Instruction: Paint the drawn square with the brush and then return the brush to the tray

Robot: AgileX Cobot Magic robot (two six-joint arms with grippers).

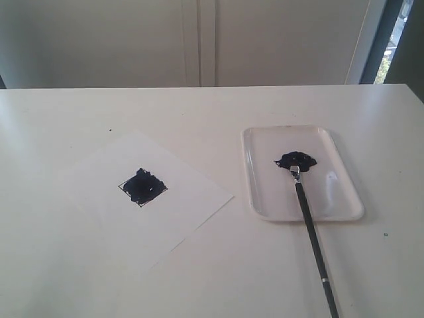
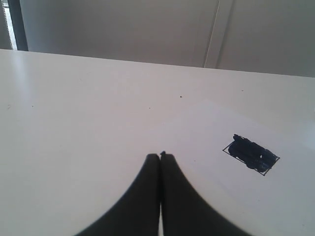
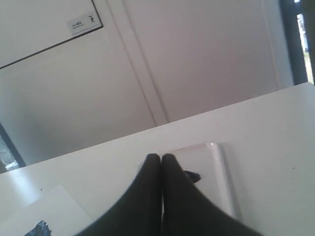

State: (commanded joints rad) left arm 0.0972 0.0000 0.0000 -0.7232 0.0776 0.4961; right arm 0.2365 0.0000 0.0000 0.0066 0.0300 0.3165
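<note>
Exterior view: tray (image 1: 265, 173) holds paint blob (image 1: 296, 159) and brush (image 1: 307, 218) head; wrist views: left fingers (image 2: 140, 201), right fingers (image 3: 140, 201) clenched empty.

The square (image 1: 142, 186) was blue-black on white paper (image 1: 185, 199); the brush (image 1: 311, 232) black with silver bands; the tray (image 1: 331, 192) glossy white.

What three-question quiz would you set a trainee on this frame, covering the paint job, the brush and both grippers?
1. True or false: the drawn square is blank white inside.
2. Pick one. The brush lies with its head: A) on the paper; B) in the tray, at the paint blob; C) held up in the air.
3. Fill the gap: the left gripper and the right gripper are both ____ and hold nothing.

Key: 1 false, as it is filled with dark paint; 2 B; 3 shut.
</note>
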